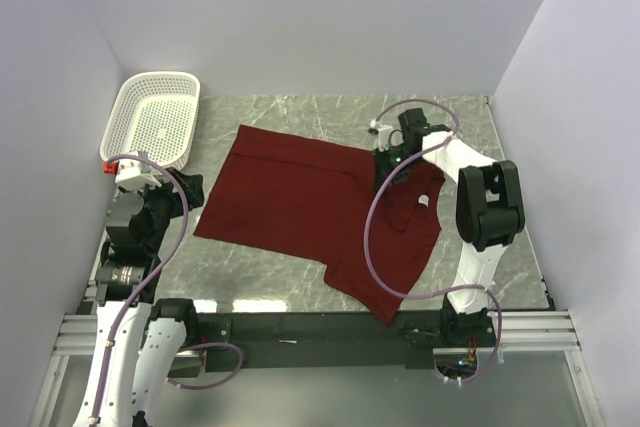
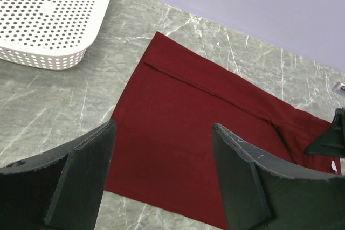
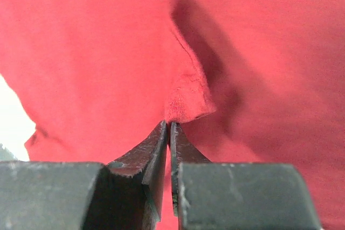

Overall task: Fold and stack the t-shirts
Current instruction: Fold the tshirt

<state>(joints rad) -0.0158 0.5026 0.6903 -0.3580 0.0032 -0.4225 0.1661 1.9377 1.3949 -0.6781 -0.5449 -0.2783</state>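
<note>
A maroon t-shirt [image 1: 300,209] lies spread on the marble table, its hem to the left and its collar with a small white label [image 1: 423,204] to the right. My right gripper [image 1: 392,169] is shut on a fold of the t-shirt [image 3: 186,98] near the far shoulder and pinches the cloth between its tips. My left gripper [image 2: 161,171] is open and empty, held above the table at the shirt's left hem [image 2: 178,133]; in the top view the left gripper [image 1: 185,197] is just left of the shirt's edge.
A white plastic mesh basket [image 1: 152,119] stands at the back left corner and also shows in the left wrist view [image 2: 48,14]. Bare marble table [image 1: 260,277] shows in front of the shirt. Walls close in on three sides.
</note>
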